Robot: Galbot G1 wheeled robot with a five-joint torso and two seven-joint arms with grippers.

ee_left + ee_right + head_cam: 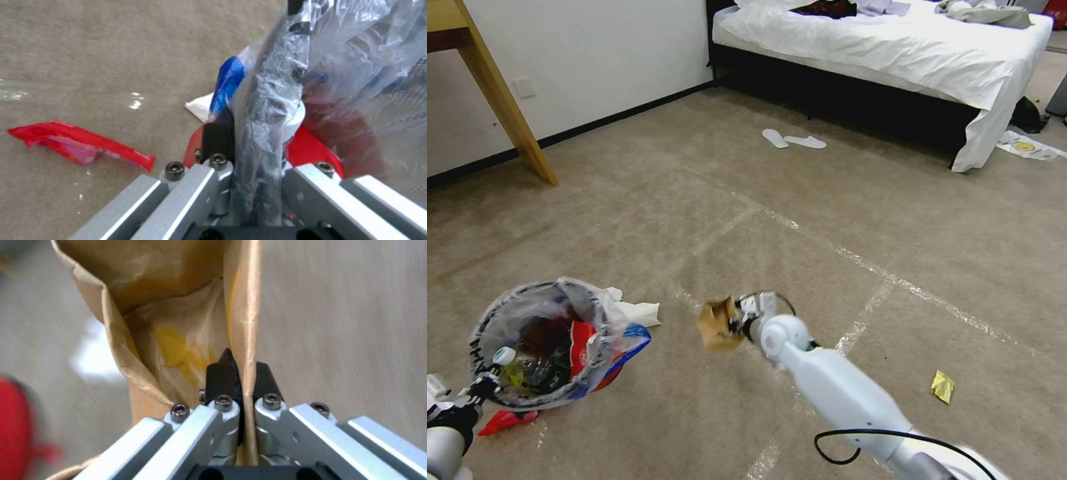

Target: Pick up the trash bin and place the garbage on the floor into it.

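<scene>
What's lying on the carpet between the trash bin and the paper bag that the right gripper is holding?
In the head view, a white tissue wad lies on the carpet beside the trash bin; from there to the paper bag in the right gripper the carpet is bare.

We see the left gripper at the head view's left edge. The paper bag runs past the right wrist view's top; a red shape beside it is blurred beyond identification.

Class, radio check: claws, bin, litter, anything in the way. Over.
Left claw shut on trash bin rim. Right claw shut on brown paper bag, beside the bin. Red wrapper, tissue, yellow scrap on the floor.
</scene>
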